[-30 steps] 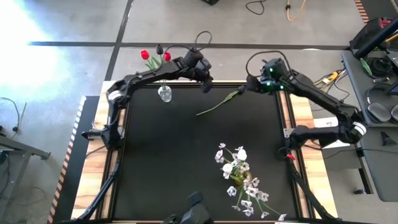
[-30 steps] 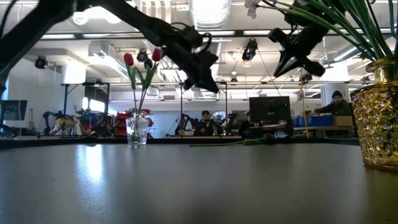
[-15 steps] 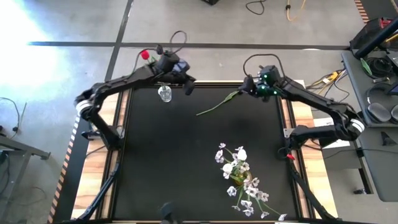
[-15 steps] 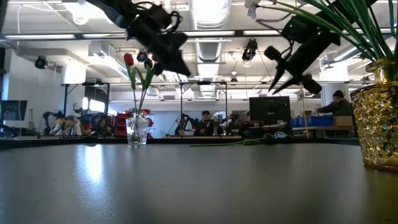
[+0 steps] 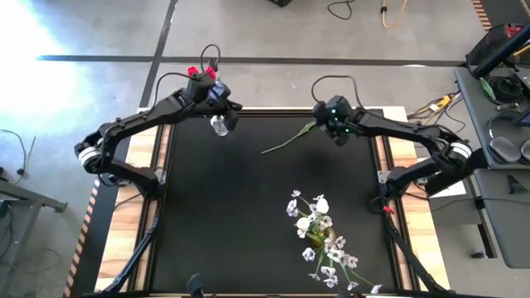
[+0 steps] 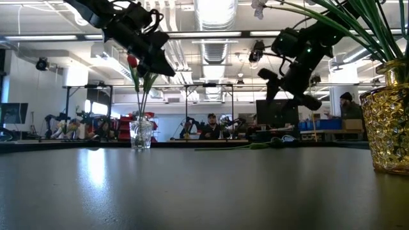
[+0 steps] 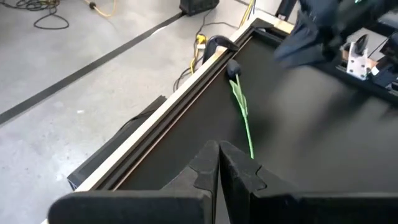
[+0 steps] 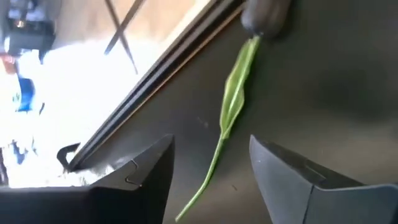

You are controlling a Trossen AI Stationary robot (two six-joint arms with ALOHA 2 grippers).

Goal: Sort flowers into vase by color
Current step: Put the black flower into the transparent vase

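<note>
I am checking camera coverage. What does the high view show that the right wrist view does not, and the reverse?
Only the high view shows the glass vase with red tulips under the left end effector, and the gold vase of white flowers. Only the right wrist view shows the right end effector open, its fingers either side of the stem. Both show the dark tulip lying on the black table.
</note>
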